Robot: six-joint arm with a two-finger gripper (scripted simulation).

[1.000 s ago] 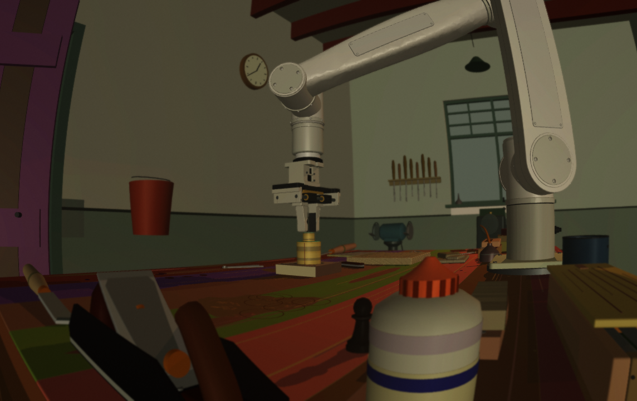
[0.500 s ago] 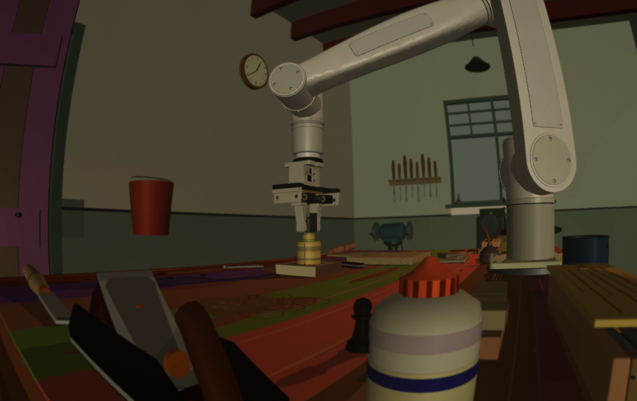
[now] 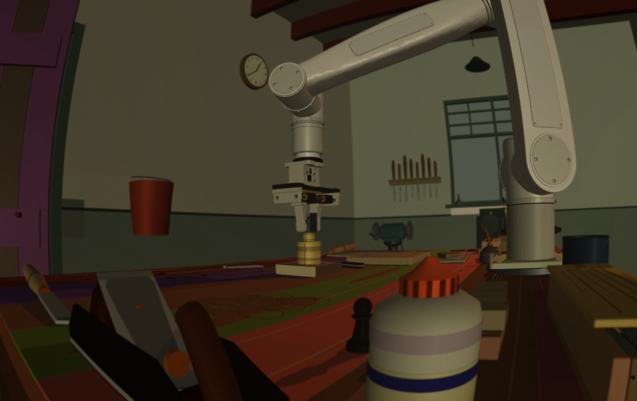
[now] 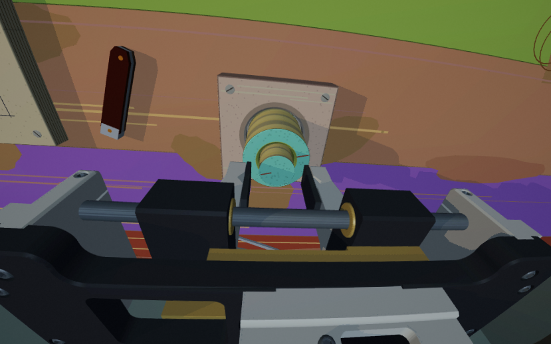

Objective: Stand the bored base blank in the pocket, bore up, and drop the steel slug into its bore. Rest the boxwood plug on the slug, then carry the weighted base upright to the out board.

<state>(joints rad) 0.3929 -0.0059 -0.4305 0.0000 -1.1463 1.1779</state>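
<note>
The bored base blank point(image 3: 308, 253) point(image 4: 276, 141), a ribbed yellow cylinder with a pale green top face, stands upright in the round pocket of a square pale fixture plate point(image 3: 302, 270) point(image 4: 276, 112) on the bench. The boxwood plug point(image 3: 309, 237) point(image 4: 276, 164), a smaller ribbed cylinder, sits on top of it in the bore. The steel slug is hidden under the plug. My gripper point(image 3: 309, 223) point(image 4: 276, 179) hangs straight above the plug, its fingers open and holding nothing.
A red bucket point(image 3: 151, 207) hangs at the far left wall. The plywood out board point(image 3: 380, 257) point(image 4: 1, 81) lies beside the fixture, with a dark folding knife point(image 4: 117, 92) between them. A glue bottle point(image 3: 423, 339), a black pawn point(image 3: 361, 325) and a hand plane point(image 3: 146, 329) stand near the camera.
</note>
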